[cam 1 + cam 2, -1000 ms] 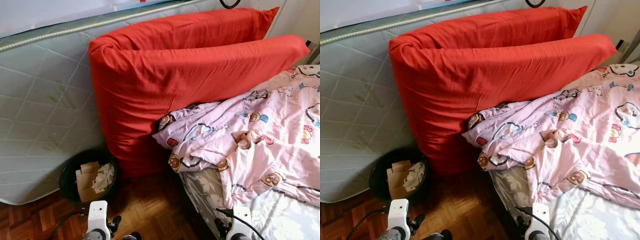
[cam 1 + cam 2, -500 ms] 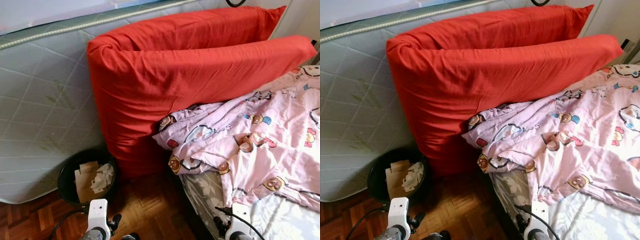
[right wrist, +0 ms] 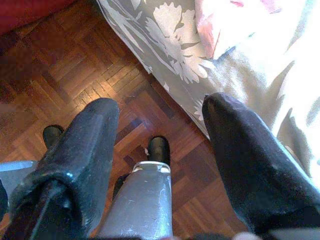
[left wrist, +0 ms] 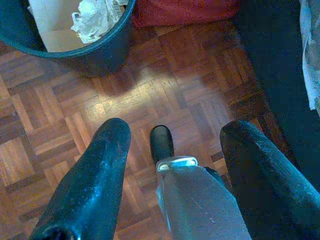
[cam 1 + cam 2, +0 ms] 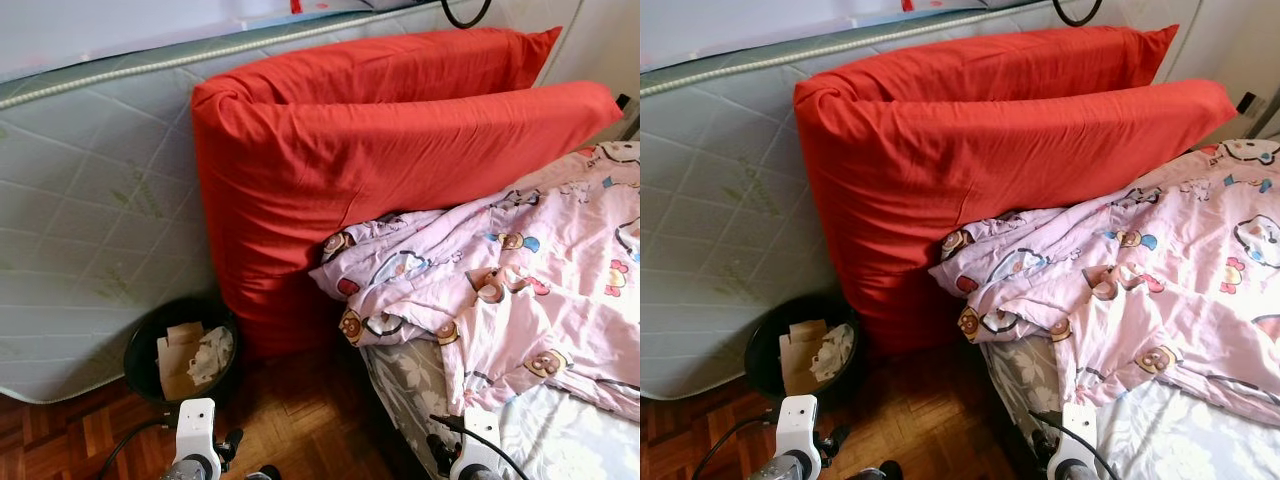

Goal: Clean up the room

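A black waste bin (image 5: 180, 350) stands on the parquet floor (image 5: 300, 420), holding cardboard pieces (image 5: 172, 358) and crumpled paper (image 5: 208, 352). It is touching the quilted mattress (image 5: 90, 230) propped on its edge behind it. Just beside the bin, a big red cushion (image 5: 380, 170) leans on that mattress. Past the cushion from the bin, a pink cartoon-print quilt (image 5: 500, 290) lies rumpled over the bed (image 5: 410, 385) with its grey floral sheet. Both arms hang low, the left near the bin. The left gripper (image 4: 172, 150) is released, fingers spread above bare floor, grasping nothing. The right gripper (image 3: 160, 130) is likewise released, at the bed's edge.
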Controlling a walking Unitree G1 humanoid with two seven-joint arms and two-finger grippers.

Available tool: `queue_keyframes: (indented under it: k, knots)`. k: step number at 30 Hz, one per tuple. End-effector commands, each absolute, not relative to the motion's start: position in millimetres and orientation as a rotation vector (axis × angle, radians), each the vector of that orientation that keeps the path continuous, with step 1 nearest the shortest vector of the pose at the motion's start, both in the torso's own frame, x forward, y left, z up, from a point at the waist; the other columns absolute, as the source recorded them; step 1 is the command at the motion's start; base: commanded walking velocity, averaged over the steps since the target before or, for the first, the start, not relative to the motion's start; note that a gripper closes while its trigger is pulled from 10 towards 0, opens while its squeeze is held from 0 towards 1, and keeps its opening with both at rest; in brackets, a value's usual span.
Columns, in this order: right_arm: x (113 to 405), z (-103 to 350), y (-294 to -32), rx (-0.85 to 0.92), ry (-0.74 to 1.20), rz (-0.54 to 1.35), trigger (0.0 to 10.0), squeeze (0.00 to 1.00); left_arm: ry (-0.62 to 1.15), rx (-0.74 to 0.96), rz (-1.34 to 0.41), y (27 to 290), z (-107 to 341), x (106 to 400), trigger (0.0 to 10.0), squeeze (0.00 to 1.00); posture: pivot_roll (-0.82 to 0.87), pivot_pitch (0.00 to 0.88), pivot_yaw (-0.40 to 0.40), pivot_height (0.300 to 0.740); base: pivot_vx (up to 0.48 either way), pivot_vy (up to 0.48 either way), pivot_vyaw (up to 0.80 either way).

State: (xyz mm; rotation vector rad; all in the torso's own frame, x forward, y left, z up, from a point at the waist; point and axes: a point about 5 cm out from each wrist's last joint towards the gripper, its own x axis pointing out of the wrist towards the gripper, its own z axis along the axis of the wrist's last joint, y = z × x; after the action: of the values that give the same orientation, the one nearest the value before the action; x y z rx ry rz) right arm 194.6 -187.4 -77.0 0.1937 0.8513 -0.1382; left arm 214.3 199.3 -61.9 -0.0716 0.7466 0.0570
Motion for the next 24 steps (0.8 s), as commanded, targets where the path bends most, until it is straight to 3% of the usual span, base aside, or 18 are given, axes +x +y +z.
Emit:
queue_keyframes:
  k: [1,21,24]
  knots:
    - [190.4,-79.5,-187.4,0.212,0.869,-0.158,10.0,0.00,0.777,-0.075,0.060,198.4,-66.8,206.9,10.0,0.00,0.03,0.156,-0.025,0.740,0.000,0.000,0.00]
    - [188.8,-80.5,-186.3,0.218,0.875,-0.153,10.0,0.00,0.771,-0.080,0.061,198.5,-66.7,206.5,10.0,0.00,0.03,0.144,-0.018,0.740,0.000,0.000,-0.69]
    - [190.2,-79.6,-186.1,0.217,0.863,-0.154,10.0,0.00,0.769,-0.084,0.063,198.4,-66.4,207.2,10.0,0.00,0.03,0.146,-0.019,0.740,0.000,0.000,0.00]
